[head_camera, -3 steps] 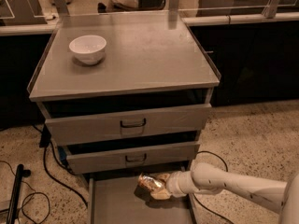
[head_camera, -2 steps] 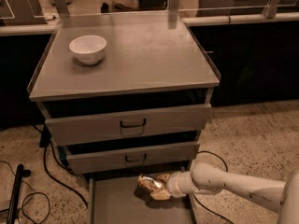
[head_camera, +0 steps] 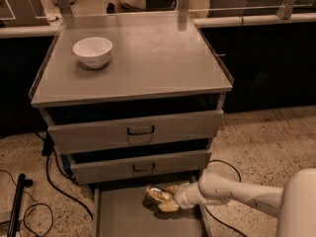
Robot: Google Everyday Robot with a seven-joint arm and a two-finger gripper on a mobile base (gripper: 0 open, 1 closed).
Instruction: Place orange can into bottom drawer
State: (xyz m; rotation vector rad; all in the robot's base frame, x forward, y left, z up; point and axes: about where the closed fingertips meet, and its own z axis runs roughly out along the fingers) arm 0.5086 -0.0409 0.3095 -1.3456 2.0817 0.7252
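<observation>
1. The tool [head_camera: 166, 199] is closed on the orange can [head_camera: 154, 194] and holds it.
2. The can pokes out past the tool's tip, inside the open bottom drawer [head_camera: 123, 220], near its back.
3. A white bowl [head_camera: 93, 51] sits on the grey desk [head_camera: 153, 63] above. The floor [head_camera: 266, 142] is speckled.

My arm [head_camera: 237, 196] is a smooth, off-white tube that narrows toward the wrist. There it ends in a short, rounded, ringed collar [head_camera: 183, 195] of the same pale colour. At the lower right I see a much broader white shell [head_camera: 299, 205] with a softly curved top. The gripper [head_camera: 165, 199] sits low over the bottom drawer [head_camera: 123, 218], its stubby yellowish-tan fingers [head_camera: 168, 208] closed on the orange can [head_camera: 154, 194]. I can make out no markings or screws.
</observation>
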